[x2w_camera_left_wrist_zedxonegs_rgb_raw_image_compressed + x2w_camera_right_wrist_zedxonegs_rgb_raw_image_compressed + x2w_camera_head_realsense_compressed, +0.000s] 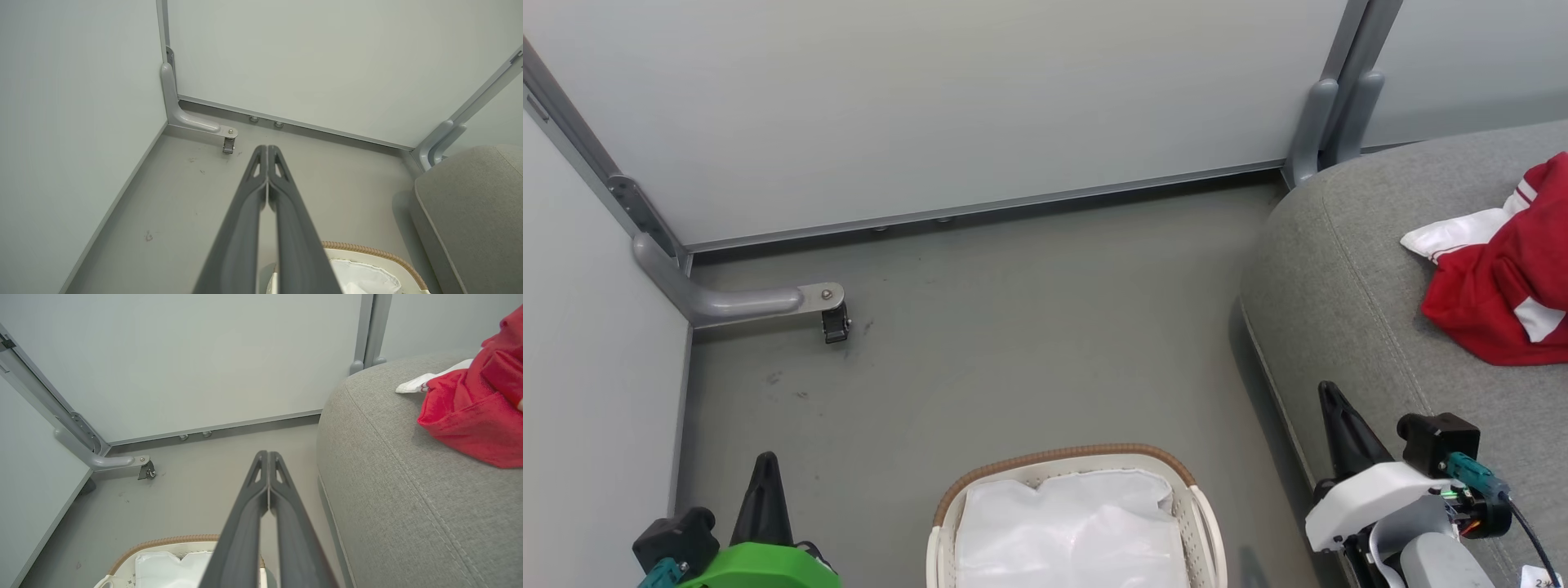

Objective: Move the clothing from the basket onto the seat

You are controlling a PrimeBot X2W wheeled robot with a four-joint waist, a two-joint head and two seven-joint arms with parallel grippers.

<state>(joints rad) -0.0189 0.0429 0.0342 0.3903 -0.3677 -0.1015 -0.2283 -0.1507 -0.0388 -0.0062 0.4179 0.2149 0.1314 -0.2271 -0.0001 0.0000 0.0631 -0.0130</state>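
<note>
Likely soft, light and floppy, best pinched at a raised fold, the bright red white-trimmed jersey clothing lies crumpled on the large grey fabric seat, apart from the white perforated brown-rimmed basket, while the left pincer and right pincer hang clenched, empty.

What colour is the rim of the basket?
Brown, with a woven look; the head view shows the rim best.

Red-white clothing; grey seat; white perforated basket, brown rim.
</note>
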